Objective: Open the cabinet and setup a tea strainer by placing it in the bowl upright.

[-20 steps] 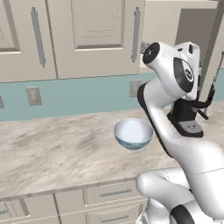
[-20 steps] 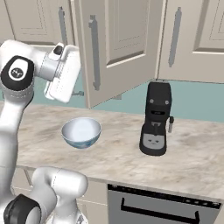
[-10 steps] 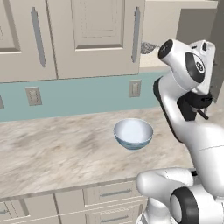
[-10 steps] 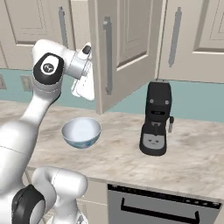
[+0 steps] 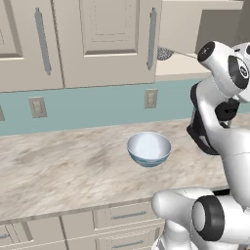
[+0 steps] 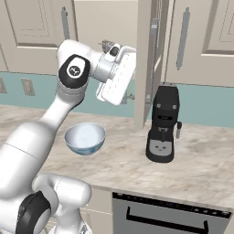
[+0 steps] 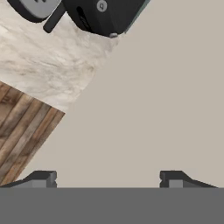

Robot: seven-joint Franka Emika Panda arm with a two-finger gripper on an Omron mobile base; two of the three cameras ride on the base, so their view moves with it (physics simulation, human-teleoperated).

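The cabinet [image 6: 146, 59] door is swung open, edge-on above the bench [image 6: 201, 160]. The tea strainer [image 5: 165, 52] sits on the shelf inside, up high, well apart from the bowl [image 5: 149, 149]. The bowl stands on the bench, left of the black coffee machine [image 6: 162, 125]. The robot's gripper [image 7: 107, 177] is up near the open door, and its jaws are wide apart with nothing between them, facing a plain beige panel.

Even, bright rendered light; soft faint shadows; no glare; slightly soft, low-resolution edges throughout.
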